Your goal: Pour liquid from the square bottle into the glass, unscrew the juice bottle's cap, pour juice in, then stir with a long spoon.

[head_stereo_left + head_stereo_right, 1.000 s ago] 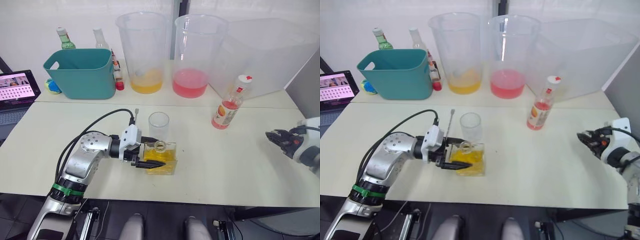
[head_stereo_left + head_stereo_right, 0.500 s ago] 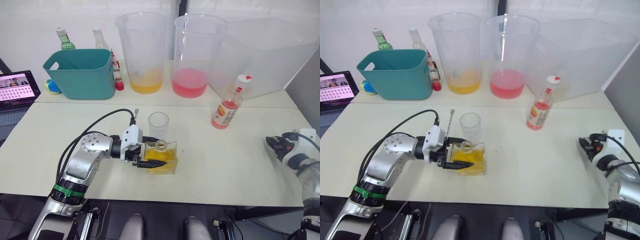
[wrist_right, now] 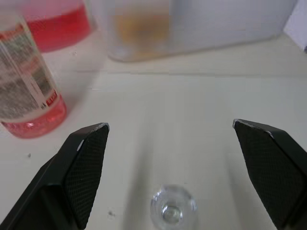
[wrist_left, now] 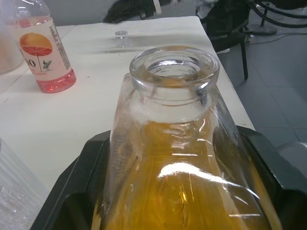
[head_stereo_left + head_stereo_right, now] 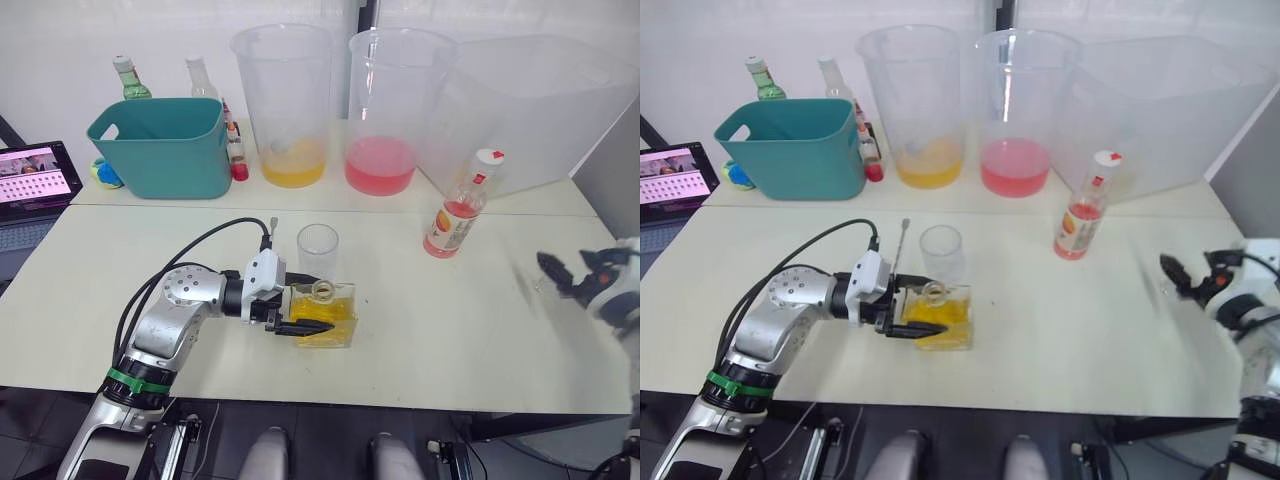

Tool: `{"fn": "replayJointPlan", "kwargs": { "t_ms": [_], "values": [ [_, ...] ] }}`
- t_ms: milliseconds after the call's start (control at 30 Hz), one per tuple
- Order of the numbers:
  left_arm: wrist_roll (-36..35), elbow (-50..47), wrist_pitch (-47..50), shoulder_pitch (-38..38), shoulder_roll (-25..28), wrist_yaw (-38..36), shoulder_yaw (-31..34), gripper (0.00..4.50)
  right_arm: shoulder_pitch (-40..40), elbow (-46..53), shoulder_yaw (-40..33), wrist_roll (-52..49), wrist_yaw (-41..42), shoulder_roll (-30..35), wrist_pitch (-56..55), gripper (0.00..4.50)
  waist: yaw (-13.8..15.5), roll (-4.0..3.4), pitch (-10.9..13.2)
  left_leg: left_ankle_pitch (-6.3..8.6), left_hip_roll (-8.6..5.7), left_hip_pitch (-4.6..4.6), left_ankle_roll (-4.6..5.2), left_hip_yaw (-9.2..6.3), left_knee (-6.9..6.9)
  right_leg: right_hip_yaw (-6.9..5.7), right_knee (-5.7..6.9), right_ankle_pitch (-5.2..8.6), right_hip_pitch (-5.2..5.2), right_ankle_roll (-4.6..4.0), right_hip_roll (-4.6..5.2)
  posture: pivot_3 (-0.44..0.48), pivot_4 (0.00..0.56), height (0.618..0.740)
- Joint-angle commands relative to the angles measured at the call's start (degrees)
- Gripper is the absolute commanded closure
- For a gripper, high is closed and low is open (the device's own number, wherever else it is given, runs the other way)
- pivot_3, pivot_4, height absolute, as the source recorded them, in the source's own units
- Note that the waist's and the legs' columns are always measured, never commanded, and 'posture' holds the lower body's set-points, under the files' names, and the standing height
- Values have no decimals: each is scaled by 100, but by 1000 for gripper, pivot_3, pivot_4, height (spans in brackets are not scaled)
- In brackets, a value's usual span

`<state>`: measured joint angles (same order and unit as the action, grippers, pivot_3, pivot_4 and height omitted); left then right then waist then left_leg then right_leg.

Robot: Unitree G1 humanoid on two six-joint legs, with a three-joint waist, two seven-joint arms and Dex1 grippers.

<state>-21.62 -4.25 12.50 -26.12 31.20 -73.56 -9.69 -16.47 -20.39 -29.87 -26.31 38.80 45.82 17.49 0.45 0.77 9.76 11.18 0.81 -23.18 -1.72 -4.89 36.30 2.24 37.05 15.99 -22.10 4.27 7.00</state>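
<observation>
Head eyes overlook the table [image 5: 450, 330]; wrist cameras sit close.

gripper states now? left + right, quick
Left gripper: shut on the square bottle, which stands on the table.
Right gripper: open, holding nothing.

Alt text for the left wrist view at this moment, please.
The left gripper is shut on the square bottle of yellow liquid, its open neck facing the camera. Beyond it on the white table stand the juice bottle and a small clear stopper.
</observation>
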Motion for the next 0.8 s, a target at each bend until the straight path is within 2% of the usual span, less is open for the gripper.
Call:
{"fn": "replayJointPlan", "kwargs": {
  "t_ms": [33,233,400,467,567,800],
  "values": [
    [121,-28,-100,-76,-53,200,-16,1699,206,683,-243,-407,482,397,461,43,6,0,0,0,0,-1,0,0,0,0,-1,0,0,0,0,0,150,740],
    [-2,10,36,-57,-62,157,10,1699,909,2447,-352,-1707,1726,1002,1893,43,-2,-1,1,0,0,-1,0,0,1,2,-3,0,2,2,0,0,150,740],
    [-54,-46,59,-32,-40,129,44,1699,1088,3794,-104,-2617,1873,1038,2759,43,0,2,2,1,1,-1,2,0,1,1,-3,1,3,3,0,0,150,740],
    [-116,-101,110,-22,-13,122,85,1699,1049,4018,-11,-2811,1832,1034,2970,43,10,5,4,1,1,-2,2,-1,2,0,-4,1,3,4,0,0,150,740],
    [-293,-319,297,28,80,133,182,1699,1015,4303,501,-2764,1903,1032,3051,43,-12,7,5,1,2,-4,2,-1,1,0,-5,1,0,5,-1,0,150,740],
    [-497,-770,539,251,448,160,478,1699,721,4252,1087,-2594,2203,1034,2899,43,-118,19,13,2,3,-11,3,-1,-4,0,-5,2,-13,6,-1,0,150,740]
  ]
}}
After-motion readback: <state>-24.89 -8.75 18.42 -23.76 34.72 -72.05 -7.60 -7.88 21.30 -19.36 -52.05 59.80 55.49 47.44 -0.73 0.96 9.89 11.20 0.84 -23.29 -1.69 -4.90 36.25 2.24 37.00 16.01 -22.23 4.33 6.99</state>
